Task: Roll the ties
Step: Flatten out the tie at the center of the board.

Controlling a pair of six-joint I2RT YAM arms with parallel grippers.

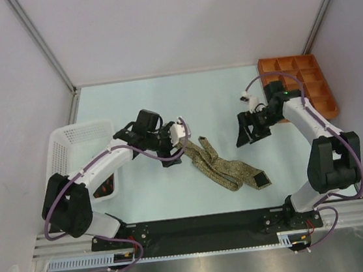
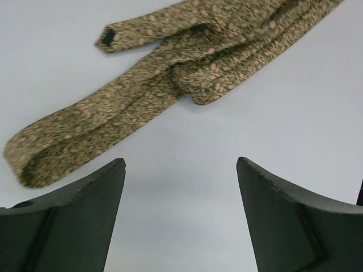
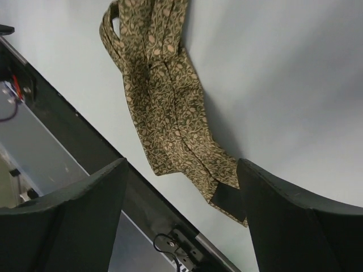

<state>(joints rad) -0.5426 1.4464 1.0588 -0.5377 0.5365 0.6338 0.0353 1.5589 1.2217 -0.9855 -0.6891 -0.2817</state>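
Note:
An olive-tan patterned tie (image 1: 223, 163) lies folded and crumpled on the table's middle, its wide end with dark lining (image 1: 261, 180) toward the front right. My left gripper (image 1: 169, 156) is open and empty, just left of the tie's narrow end; its wrist view shows the tie (image 2: 170, 73) ahead of the open fingers (image 2: 85, 215). My right gripper (image 1: 250, 135) is open and empty, held above the table to the tie's right; its wrist view shows the tie (image 3: 164, 107) below and the dark lining (image 3: 229, 198). No black tie shows on the table.
A white mesh basket (image 1: 71, 145) stands at the left, with something dark and reddish inside near the left arm. An orange compartment tray (image 1: 306, 82) stands at the back right. The black base rail (image 1: 198, 226) runs along the near edge.

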